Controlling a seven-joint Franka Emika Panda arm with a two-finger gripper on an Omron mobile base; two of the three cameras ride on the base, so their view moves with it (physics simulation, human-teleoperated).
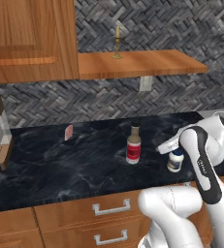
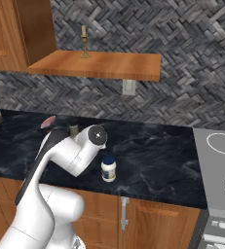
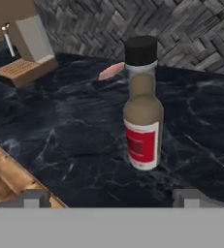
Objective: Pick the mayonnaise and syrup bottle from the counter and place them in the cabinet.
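Syrup bottle (image 3: 142, 114) stands upright on the counter (image 1: 60, 164), well in from the front edge and roughly midway between that edge and the herringbone-tiled back wall (image 1: 157, 24). Its dark cap, tan neck and red-and-white label face the hand view, where the two grey fingertips (image 3: 31, 198) rise spread apart at the bottom, one on either side of the bottle and short of it — the gripper (image 3: 111, 199) is parted and pinching nothing.

Mayonnaise (image 2: 108, 168), a squat white jar with a dark blue lid, sits near the counter's front edge, to the right of the bottle as the left base view shows it, and apart from it. The white arm (image 1: 203, 164) bends over the front edge just beside the jar.

Above, the cabinet (image 1: 137, 63) — a flat orange-brown shelf board — juts from the wall beside a panelled wooden door (image 1: 31, 38). A thin candlestick (image 1: 117, 43) stands on the board near its back edge.

A small pink object (image 1: 69, 131) lies toward the counter's back edge, left of the bottle. At the far left end rests a tan appliance (image 3: 24, 46). A stovetop (image 2: 218, 165) adjoins the counter's right end.
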